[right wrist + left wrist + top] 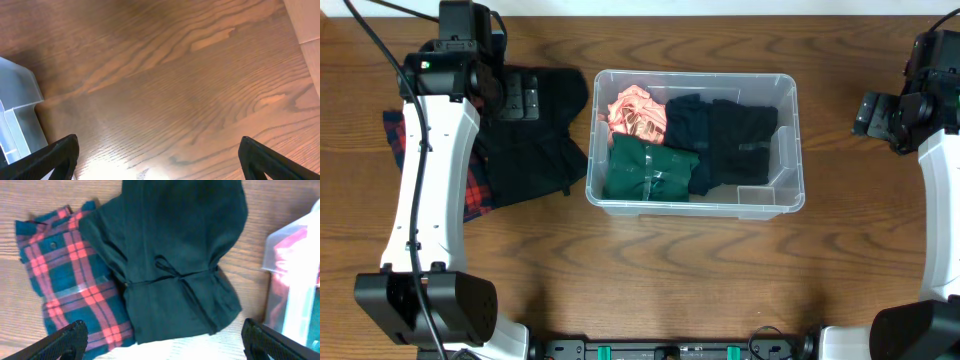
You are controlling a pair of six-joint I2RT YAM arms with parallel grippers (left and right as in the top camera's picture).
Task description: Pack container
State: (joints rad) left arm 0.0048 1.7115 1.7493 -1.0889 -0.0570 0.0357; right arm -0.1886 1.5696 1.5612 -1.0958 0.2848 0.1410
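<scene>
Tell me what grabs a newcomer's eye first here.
The clear container at the centre of the table, packed with a pink garment, a green garment and dark clothes. Left of it, a black garment lies over a red plaid shirt.

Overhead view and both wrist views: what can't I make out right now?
- Plaid shirt: overhead, mostly covered by the left arm and the black garment.
- Black garment: left wrist view, top cut off by the upper edge.
- Container: overhead, floor hidden under folded clothes; each wrist view shows only a corner.
</scene>
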